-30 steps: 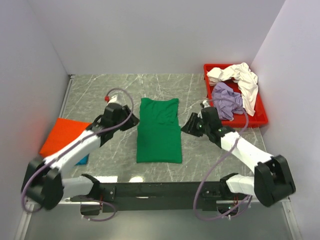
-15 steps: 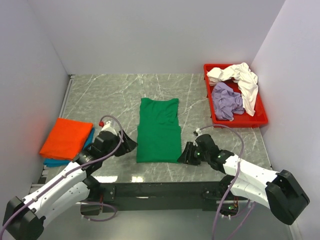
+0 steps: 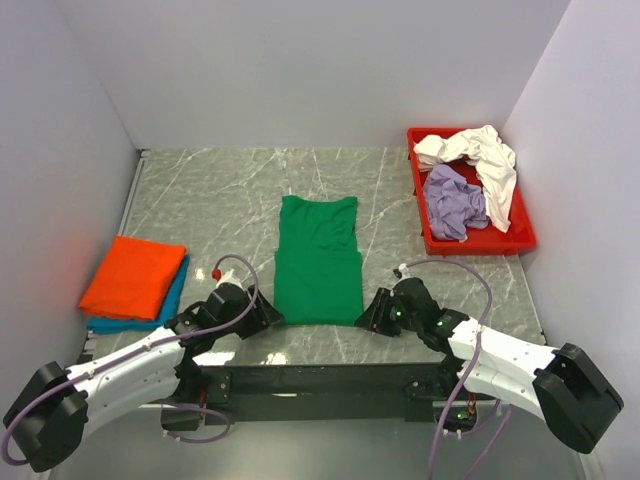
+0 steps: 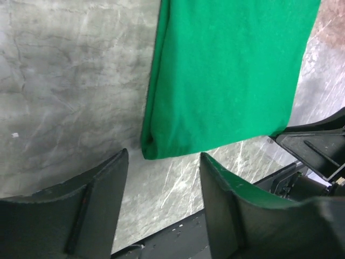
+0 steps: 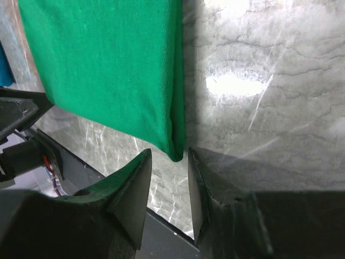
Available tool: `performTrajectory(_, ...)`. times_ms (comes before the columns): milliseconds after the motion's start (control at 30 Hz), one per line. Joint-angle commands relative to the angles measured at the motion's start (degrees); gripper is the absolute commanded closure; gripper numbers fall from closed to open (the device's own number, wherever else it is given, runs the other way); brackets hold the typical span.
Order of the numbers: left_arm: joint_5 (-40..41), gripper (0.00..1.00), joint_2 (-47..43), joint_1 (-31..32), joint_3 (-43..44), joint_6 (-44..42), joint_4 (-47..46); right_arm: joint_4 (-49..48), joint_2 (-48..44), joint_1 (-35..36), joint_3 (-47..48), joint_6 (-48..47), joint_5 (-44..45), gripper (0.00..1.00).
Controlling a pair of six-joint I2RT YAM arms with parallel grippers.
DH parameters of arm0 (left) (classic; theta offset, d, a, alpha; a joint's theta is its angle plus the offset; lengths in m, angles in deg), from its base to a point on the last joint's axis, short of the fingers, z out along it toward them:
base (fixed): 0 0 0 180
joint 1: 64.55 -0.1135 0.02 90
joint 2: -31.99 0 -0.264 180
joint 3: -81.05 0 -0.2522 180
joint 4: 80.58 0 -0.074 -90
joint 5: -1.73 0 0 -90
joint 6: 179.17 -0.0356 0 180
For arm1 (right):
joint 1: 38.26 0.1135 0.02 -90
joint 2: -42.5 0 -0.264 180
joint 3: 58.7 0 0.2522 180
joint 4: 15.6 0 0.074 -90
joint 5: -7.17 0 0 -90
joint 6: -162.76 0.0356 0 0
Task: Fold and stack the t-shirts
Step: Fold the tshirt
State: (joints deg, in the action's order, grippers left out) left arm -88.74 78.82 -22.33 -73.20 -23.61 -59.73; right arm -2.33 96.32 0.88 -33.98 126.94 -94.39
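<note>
The left gripper (image 4: 163,156) is at the near left corner of the folded green t-shirt (image 3: 318,262), fingers apart; the right gripper (image 5: 168,154) is at the near right corner. Its fingers stand apart too.

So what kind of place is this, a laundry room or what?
Probably a robot test cell, not a laundry room: a marble-pattern table boxed in by plain pale walls, two robot arms bolted at its near edge, and a green t-shirt laid out flat.
</note>
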Motion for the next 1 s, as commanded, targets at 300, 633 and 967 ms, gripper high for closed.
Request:
performTrajectory(300, 4.6, 0.61, 1.9, 2.1, -0.3, 2.4, -1.0, -3.9, 1.1, 0.5, -1.2, 2.0, 2.9, 0.68)
performTrajectory(633, 5.7, 0.7, 7.3, 3.8, 1.1, 3.1, -4.2, -4.6, 1.0, 0.6, -1.0, 2.0, 3.2, 0.73)
performTrajectory(967, 7.2, 0.99, 4.0, 5.0, 5.1, 1.1, 3.0, 0.1, -4.8, 0.5, -0.5, 0.5, 2.6, 1.0)
